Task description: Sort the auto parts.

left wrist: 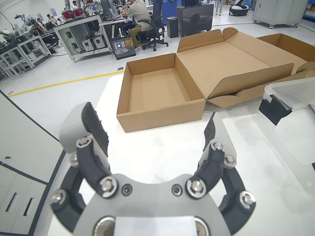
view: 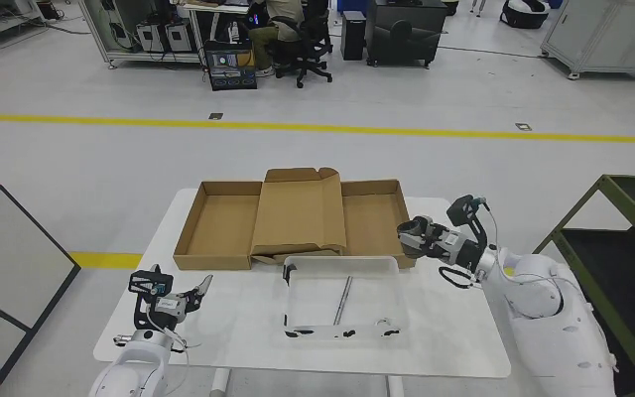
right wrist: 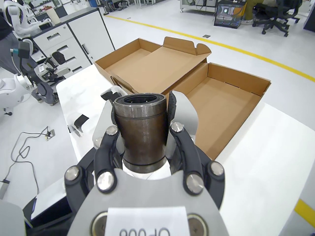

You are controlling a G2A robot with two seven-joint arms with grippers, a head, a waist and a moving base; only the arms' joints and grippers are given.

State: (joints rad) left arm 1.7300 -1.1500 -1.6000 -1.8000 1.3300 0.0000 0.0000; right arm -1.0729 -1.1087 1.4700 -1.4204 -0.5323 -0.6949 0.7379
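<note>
My right gripper (right wrist: 142,114) is shut on a dark metal cylindrical sleeve (right wrist: 140,128), held above the table's right side beside the right compartment (right wrist: 221,96) of the cardboard box. From above, that gripper (view: 409,238) hovers at the box's right front corner. My left gripper (left wrist: 155,128) is open with nothing between its fingers, low over the table's front left corner (view: 203,288). A clear plastic bin (view: 342,303) at the table's middle front holds a thin metal rod (view: 342,300). The left box compartment (left wrist: 157,92) is bare inside.
The cardboard box (view: 298,220) spans the back of the white table (view: 238,318), its lid flap folded over the middle. A dark green rack (view: 605,238) stands right of the table. A grey cabinet (view: 30,268) stands at the left.
</note>
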